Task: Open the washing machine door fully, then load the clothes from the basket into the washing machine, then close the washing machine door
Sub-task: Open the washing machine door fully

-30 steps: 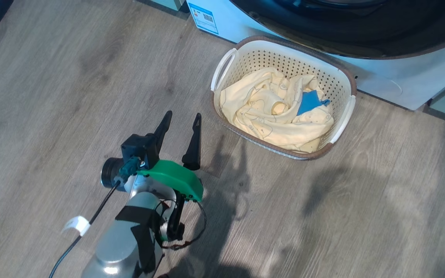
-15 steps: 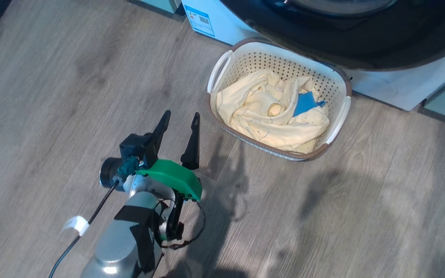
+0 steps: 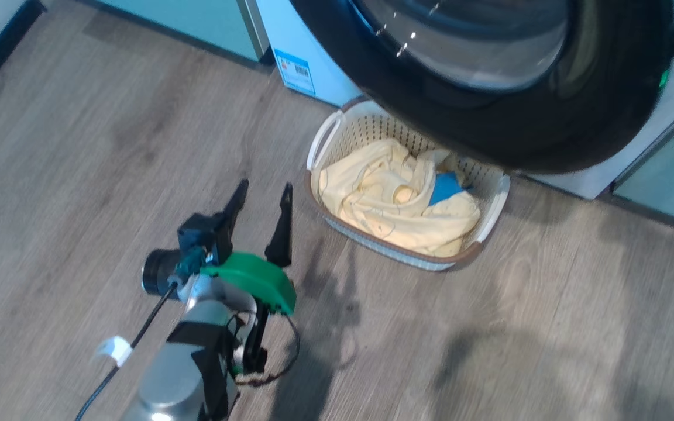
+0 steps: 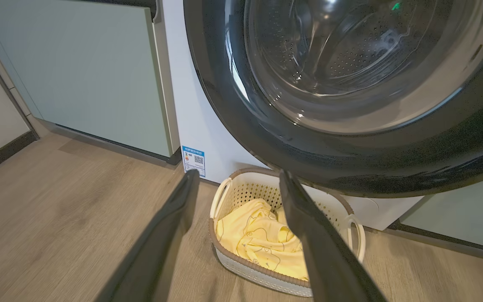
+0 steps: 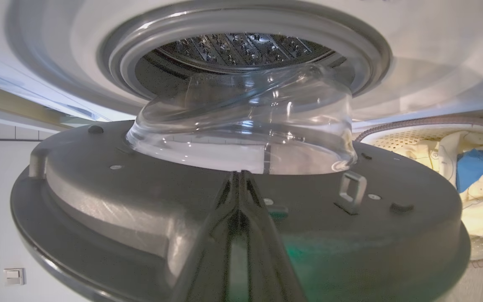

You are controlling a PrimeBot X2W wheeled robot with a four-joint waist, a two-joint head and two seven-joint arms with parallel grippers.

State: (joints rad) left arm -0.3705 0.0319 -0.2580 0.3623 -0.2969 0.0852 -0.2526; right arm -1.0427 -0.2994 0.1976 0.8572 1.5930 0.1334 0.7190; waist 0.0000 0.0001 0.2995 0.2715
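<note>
Head view has lifted since a second ago. The washing machine door (image 3: 477,134) now overhangs the basket (image 3: 372,127) well past its far rim. You likely have it ajar, not fully open.

Right gripper (image 5: 239,178): pinched shut, empty, at the door's inner face.

Left gripper (image 3: 264,187): spread wide, empty, just left of the basket.

Clothes (image 3: 389,199): in the basket, loading not begun.
</note>
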